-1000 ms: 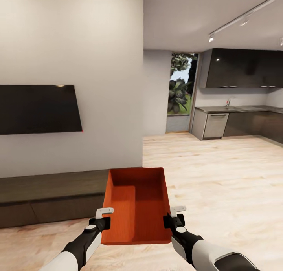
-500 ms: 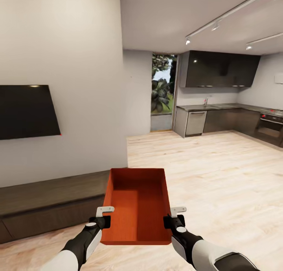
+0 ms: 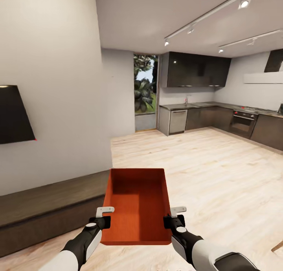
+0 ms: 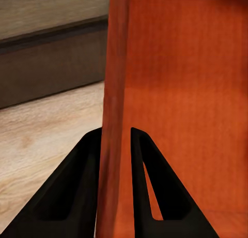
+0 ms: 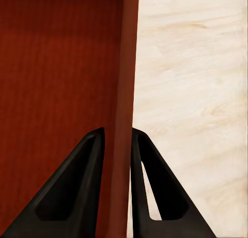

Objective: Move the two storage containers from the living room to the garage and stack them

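One orange bin [image 3: 135, 208] is in sight, held between two grippers, the left [image 3: 103, 217] and the right [image 3: 173, 216]. There is one black TV [image 3: 13, 114], one long dark bench [image 3: 47, 208], one oven [image 3: 240, 123] and one dishwasher [image 3: 177, 121].

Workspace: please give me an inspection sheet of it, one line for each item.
Surface: light wood plank floor.
Job's things: one orange-red bin, topless and empty, held off the floor between both arms.
Clutter: nothing seen.
Grippers: left gripper shut on the bin's left wall; right gripper shut on its right wall.
Cables: nothing seen.
Surroundings: white wall with black TV and low dark bench at the left; kitchen with dark cabinets ahead; glass door showing plants.
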`<state>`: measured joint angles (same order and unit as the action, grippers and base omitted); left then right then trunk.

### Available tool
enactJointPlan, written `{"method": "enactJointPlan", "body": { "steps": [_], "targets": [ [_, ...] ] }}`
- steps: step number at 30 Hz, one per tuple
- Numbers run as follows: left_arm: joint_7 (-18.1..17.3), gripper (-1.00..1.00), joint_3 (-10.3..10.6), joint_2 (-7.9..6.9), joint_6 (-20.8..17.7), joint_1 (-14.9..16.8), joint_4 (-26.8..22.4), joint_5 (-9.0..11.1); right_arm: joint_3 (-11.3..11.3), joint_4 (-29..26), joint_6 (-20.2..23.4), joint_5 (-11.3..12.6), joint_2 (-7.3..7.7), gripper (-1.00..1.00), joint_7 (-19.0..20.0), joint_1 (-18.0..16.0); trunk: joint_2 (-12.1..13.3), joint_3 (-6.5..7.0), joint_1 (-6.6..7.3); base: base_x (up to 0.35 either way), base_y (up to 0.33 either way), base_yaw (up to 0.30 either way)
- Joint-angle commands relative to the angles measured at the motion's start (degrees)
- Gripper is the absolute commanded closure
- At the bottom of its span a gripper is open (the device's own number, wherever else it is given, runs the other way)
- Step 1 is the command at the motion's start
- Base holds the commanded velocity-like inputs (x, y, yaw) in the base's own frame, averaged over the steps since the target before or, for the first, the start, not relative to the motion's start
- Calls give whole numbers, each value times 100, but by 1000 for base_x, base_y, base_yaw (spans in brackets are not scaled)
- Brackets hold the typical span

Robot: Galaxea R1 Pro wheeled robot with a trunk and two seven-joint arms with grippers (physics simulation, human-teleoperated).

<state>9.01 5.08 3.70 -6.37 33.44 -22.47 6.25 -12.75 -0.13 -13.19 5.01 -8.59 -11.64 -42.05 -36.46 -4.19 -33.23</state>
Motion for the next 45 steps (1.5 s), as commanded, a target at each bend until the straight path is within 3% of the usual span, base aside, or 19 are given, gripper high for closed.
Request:
{"method": "enactJointPlan", "body": {
  "steps": [1,45],
  "targets": [
    [71,100,-42,-10,250,5,-73,79,484,22,-37,177,13,100,-22,-5,-10,-11,-2,0,0,-286],
    [72,100,-42,-10,250,5,-64,87,484,22,-35,176,15,100,-22,-6,-10,-11,-2,0,0,-286]
  ]
}}
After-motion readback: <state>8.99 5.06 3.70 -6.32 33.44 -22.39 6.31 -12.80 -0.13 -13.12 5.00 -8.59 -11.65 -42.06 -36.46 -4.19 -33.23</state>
